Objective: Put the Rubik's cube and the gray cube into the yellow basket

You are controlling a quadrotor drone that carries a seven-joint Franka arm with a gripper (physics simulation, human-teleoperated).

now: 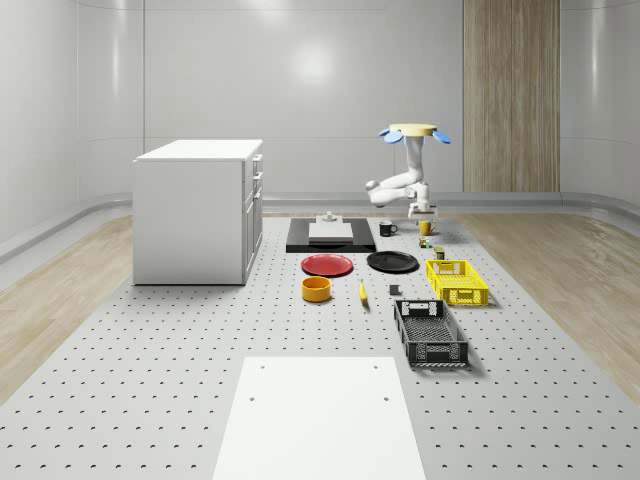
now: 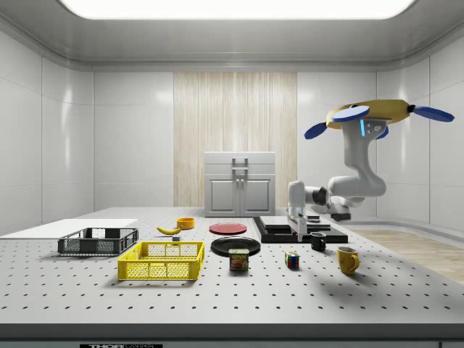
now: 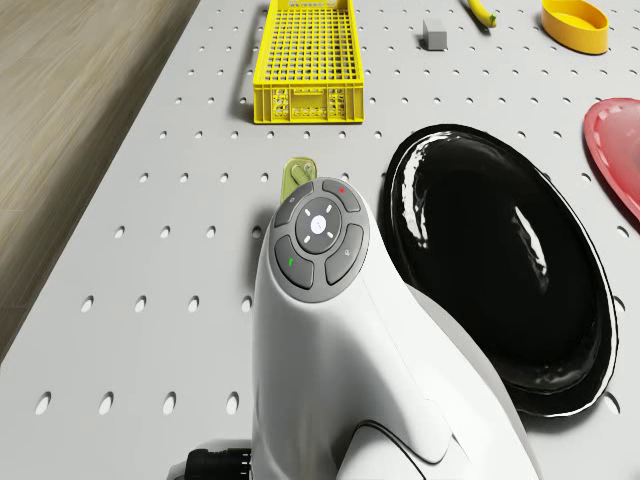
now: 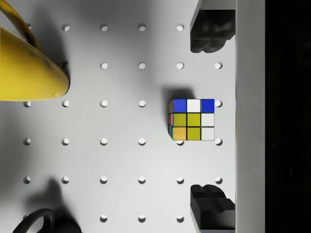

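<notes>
Drone hovering over the far right of the table, gripper open above the Rubik's cube.

In the side view, left to right: the yellow basket [image 2: 162, 261], a Spam can [image 2: 238, 259], then the Rubik's cube [image 2: 292, 260] on the table under the gripper [image 2: 298, 233], its fingers [image 4: 210, 30] spread wide and clear of it, then a yellow mug [image 2: 347, 259]. The gray cube [image 3: 434, 33] lies just beside the basket's right side in the drone view.

A simulated robotics lab: a perforated gray test table [image 1: 150, 380] fills a bare, pale-walled room, with a white cabinet [image 1: 197, 210] and scattered test objects.
</notes>
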